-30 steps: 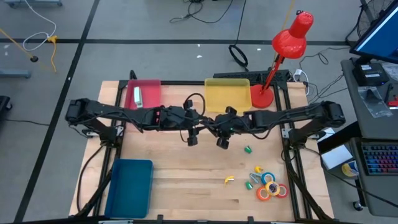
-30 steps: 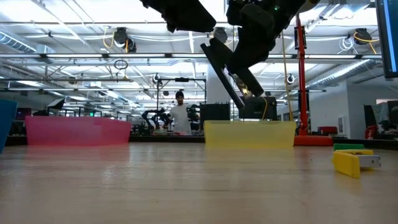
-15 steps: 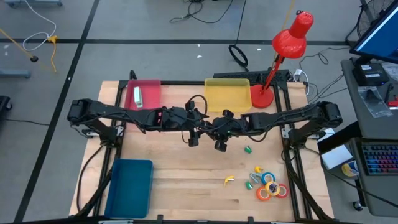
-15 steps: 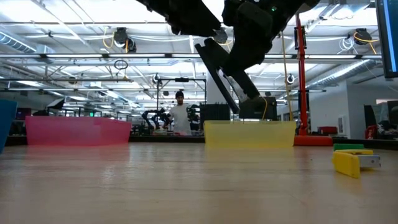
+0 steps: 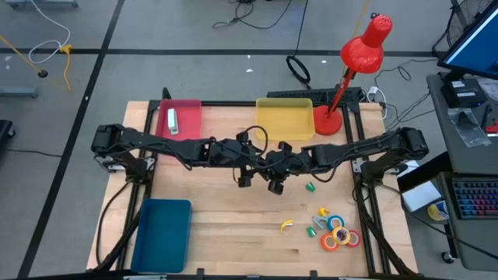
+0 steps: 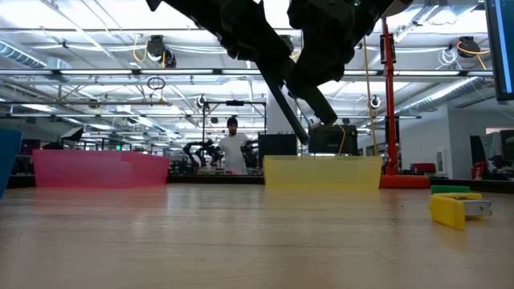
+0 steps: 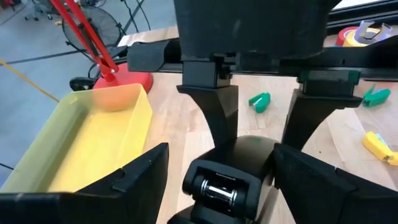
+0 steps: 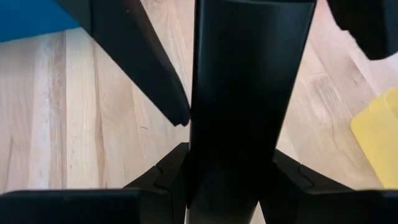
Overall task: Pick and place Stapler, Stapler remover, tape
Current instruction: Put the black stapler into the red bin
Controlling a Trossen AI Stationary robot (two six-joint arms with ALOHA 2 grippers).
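Observation:
A long black stapler (image 6: 295, 103) hangs tilted above the table's middle, in my right gripper (image 5: 274, 185). It fills the right wrist view as a dark bar (image 8: 249, 81). My left gripper (image 5: 245, 180) is open right beside it. Its fingers (image 7: 134, 180) stand on either side of the stapler's end (image 7: 217, 186); whether they touch it I cannot tell. The tape rolls (image 5: 339, 235) lie flat near the table's right near corner. A yellow staple remover (image 5: 286, 225) and green ones (image 5: 309, 187) lie on the wood close to them. My right gripper pinches the black stapler (image 8: 245, 143) between its two fingers (image 8: 165, 177). The fingers lie along it, and the stapler runs on past the fingertips. It is lifted clear of the table and tilted in the low view, lower end (image 6: 325, 127) above the yellow tray.
A pink tray (image 5: 187, 109) with a pale object (image 5: 172, 120) in it and a yellow tray (image 5: 268, 128) stand at the far edge. A blue tray (image 5: 162, 233) sits near left. A red lamp (image 5: 346, 74) stands at the far right. A person shows in the room behind.
My left arm has come down slightly, its gripper opening wider beside the stapler held by my right gripper. My right gripper has shifted slightly toward the left and the near edge, the stapler staying lifted and tilted.

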